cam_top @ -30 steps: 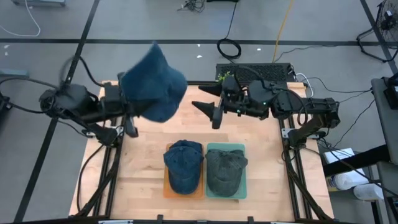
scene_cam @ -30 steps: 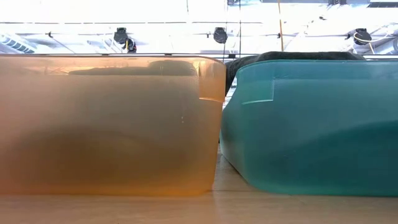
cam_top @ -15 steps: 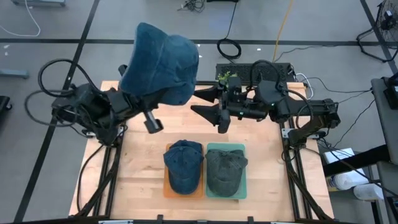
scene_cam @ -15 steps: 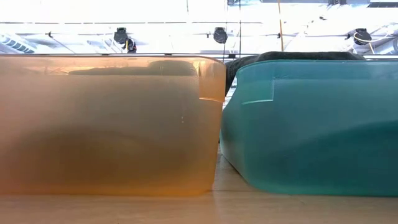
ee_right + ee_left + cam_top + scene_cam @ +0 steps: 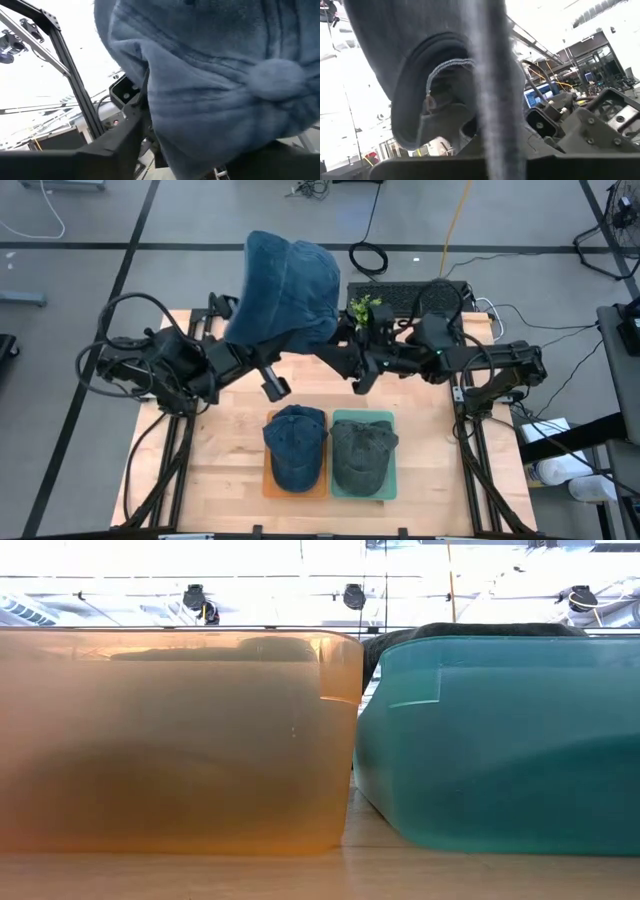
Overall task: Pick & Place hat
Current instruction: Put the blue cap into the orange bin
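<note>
Blue hat (image 5: 288,290) carried rightward, left end effector (image 5: 262,358) clamping it, right end effector (image 5: 345,352) part-spread at its edge

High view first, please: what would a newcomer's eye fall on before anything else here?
A big blue hat held aloft above the table's far half, gripped by the left hand, with the right hand reaching in at its edge. Next, near the front edge, a blue cap in an orange bin beside a grey cap in a teal bin.
</note>
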Motion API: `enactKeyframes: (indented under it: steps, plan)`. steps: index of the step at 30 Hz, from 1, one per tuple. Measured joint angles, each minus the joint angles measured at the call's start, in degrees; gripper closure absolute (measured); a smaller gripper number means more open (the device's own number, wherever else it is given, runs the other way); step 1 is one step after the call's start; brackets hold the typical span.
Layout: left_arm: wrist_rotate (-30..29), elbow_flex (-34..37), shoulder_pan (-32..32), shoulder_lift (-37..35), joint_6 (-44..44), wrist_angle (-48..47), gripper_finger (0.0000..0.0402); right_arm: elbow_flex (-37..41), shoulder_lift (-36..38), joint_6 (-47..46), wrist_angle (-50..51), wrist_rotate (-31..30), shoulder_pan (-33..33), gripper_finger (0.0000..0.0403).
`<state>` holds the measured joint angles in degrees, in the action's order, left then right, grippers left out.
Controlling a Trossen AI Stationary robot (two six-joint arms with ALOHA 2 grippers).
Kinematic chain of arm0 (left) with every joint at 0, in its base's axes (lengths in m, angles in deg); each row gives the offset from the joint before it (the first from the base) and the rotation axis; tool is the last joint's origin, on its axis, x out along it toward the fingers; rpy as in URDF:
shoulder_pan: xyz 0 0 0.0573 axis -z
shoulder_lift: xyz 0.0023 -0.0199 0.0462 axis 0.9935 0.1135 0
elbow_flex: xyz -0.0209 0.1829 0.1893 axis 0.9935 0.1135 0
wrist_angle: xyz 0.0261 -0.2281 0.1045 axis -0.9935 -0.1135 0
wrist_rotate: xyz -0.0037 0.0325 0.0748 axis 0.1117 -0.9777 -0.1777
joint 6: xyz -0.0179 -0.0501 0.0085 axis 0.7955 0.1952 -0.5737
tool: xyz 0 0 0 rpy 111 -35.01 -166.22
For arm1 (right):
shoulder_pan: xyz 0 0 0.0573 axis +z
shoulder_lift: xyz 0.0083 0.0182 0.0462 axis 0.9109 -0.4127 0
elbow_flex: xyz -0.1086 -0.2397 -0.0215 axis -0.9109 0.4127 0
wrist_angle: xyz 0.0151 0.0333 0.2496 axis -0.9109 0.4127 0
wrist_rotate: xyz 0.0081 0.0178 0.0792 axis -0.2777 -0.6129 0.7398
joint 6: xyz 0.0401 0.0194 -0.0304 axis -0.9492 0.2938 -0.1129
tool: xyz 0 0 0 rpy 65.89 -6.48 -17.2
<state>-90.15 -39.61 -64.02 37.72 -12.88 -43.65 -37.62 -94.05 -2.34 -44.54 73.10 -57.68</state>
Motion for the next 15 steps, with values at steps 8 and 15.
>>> enactKeyframes:
  steps: [8, 15]
  plan:
    - [-0.6, 0.0, -0.3, -0.1, 0.0, 0.0, 0.0398, 1.2, 0.0, 3.0, -1.4, -0.3, 0.0, 0.0386]
    - [-1.4, 0.0, -0.3, -0.2, 5.1, -3.7, 0.0365, 1.9, 1.4, 9.3, -3.4, -3.0, 0.0, 0.0401]
